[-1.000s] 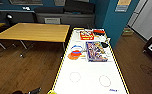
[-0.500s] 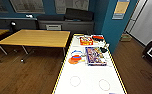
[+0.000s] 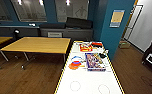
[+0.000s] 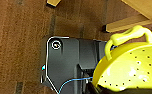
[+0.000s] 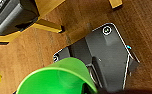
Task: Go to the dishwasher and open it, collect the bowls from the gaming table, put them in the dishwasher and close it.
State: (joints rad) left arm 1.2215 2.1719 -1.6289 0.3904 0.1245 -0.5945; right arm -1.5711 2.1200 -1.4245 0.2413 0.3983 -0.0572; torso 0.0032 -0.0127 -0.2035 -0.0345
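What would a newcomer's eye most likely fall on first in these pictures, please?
Probably the long white gaming table with its yellow edge, running up the middle of the head view with colourful game boxes on it. In the wrist views, a perforated yellow bowl with a looped handle and a bright green bowl loom large above the brown wooden floor.

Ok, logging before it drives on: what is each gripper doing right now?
Left: holding the yellow perforated bowl.
Right: holding the bright green bowl.
Fingers cannot be made out on either.
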